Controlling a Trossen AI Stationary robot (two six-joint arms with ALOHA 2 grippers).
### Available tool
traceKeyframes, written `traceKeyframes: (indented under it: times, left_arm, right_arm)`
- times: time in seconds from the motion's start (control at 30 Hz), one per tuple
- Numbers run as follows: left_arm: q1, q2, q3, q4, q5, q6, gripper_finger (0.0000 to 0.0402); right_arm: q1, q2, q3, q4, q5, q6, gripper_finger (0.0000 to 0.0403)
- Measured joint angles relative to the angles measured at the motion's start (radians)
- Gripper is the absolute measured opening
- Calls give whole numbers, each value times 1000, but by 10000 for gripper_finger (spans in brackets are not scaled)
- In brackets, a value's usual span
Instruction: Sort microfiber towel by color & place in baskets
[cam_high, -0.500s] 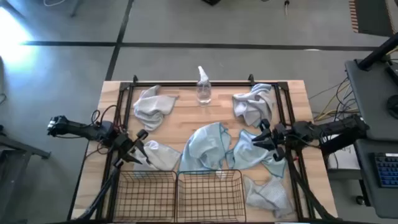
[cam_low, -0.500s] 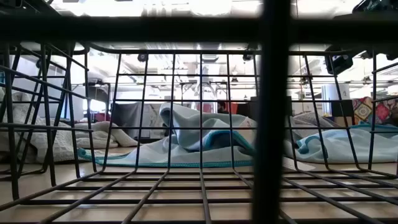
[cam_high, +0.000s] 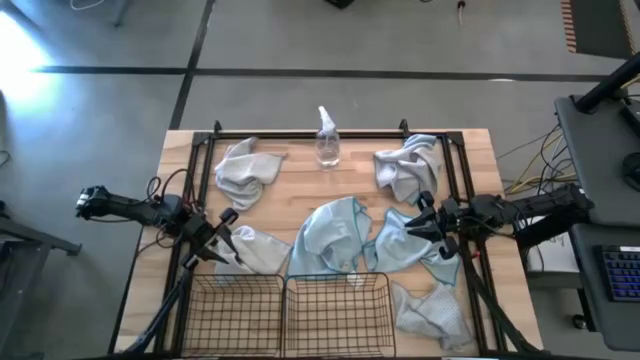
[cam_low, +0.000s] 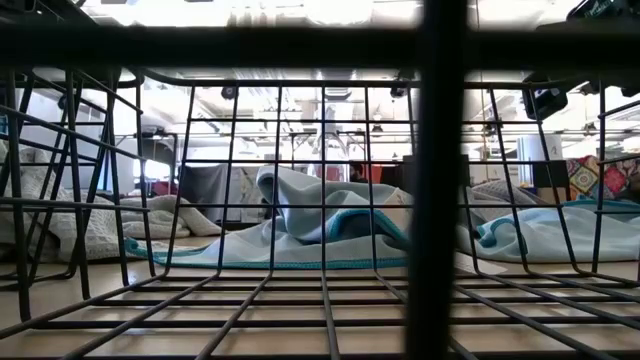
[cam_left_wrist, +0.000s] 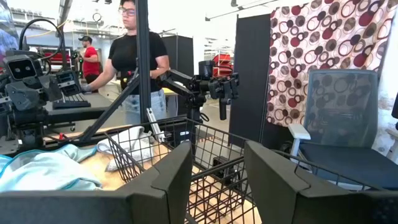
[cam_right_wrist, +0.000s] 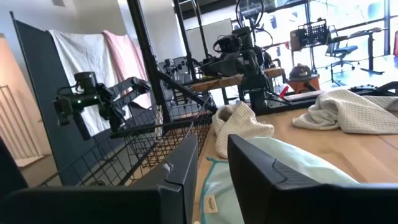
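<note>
Several microfiber towels lie crumpled on the wooden table. Grey-white ones lie at the far left (cam_high: 243, 170), far right (cam_high: 408, 165), near right (cam_high: 432, 310) and next to the left basket (cam_high: 260, 248). Two light blue ones (cam_high: 330, 235) (cam_high: 408, 248) lie in the middle. Two black wire baskets (cam_high: 235, 315) (cam_high: 340, 315) stand side by side at the near edge. My left gripper (cam_high: 228, 238) (cam_left_wrist: 217, 180) hangs open just left of the near-left grey-white towel. My right gripper (cam_high: 416, 218) (cam_right_wrist: 211, 174) hangs open over the right blue towel's edge, nothing between its fingers.
A clear spray bottle (cam_high: 327, 140) stands at the far middle of the table. A black metal frame (cam_high: 200, 160) runs around the table, with slanted struts at both sides. A person stands at a desk beyond the table in the left wrist view.
</note>
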Motion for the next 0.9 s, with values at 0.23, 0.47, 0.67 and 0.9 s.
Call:
traceKeyframes:
  times: [0.23,0.47,0.67,0.9]
  left_arm:
    - [0,0,0,0,0,0,133]
    - [0,0,0,0,0,0,133]
    - [0,0,0,0,0,0,133]
    - [0,0,0,0,0,0,133]
  right_arm:
    - [0,0,0,0,0,0,73]
    - [0,0,0,0,0,0,82]
    - [0,0,0,0,0,0,86]
    - [0,0,0,0,0,0,75]
